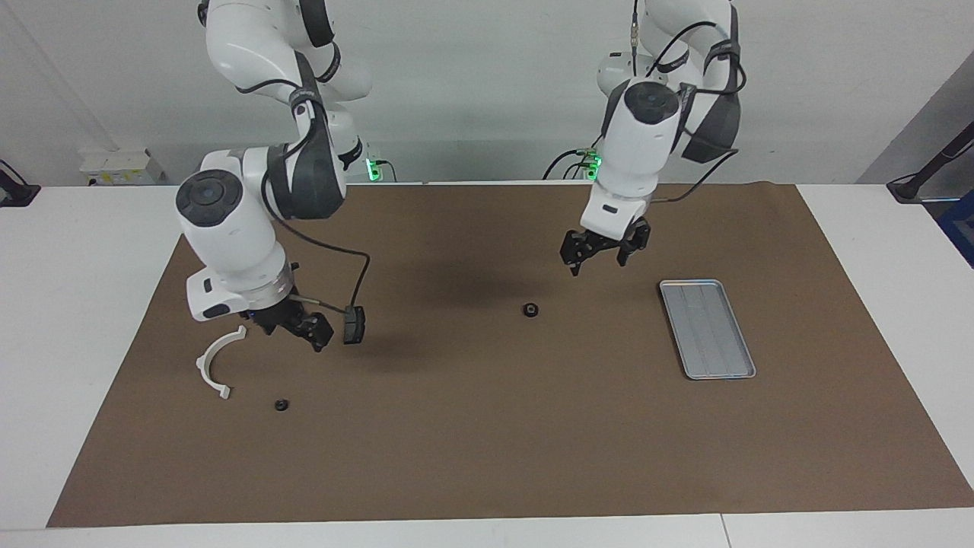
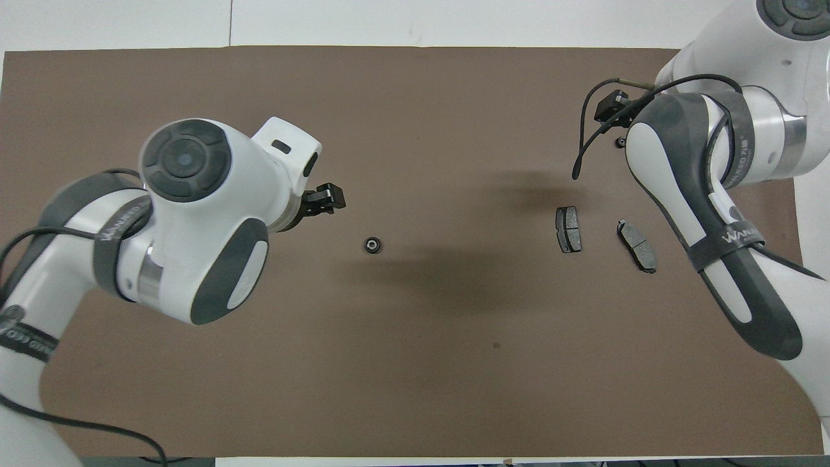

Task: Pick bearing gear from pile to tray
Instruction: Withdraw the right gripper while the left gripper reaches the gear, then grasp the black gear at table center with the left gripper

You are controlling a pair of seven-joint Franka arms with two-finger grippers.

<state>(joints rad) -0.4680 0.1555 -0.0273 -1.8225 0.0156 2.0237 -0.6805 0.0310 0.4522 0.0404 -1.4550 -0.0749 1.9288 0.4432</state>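
A small black bearing gear (image 1: 530, 310) (image 2: 371, 244) lies alone on the brown mat, midway along the table. My left gripper (image 1: 600, 257) (image 2: 331, 199) hangs open and empty over the mat between that gear and the tray (image 1: 708, 329). The silver ridged tray holds nothing and is covered by the left arm in the overhead view. My right gripper (image 1: 297, 329) hangs open and empty over the pile, between the white half-ring bracket (image 1: 217, 361) and a brake pad (image 1: 354, 325) (image 2: 569, 229). A second small black ring (image 1: 281, 405) lies in the pile.
A second brake pad (image 2: 637, 245) lies beside the first, hidden by the right gripper in the facing view. The right arm covers the bracket from above. The brown mat (image 1: 487, 457) covers most of the white table.
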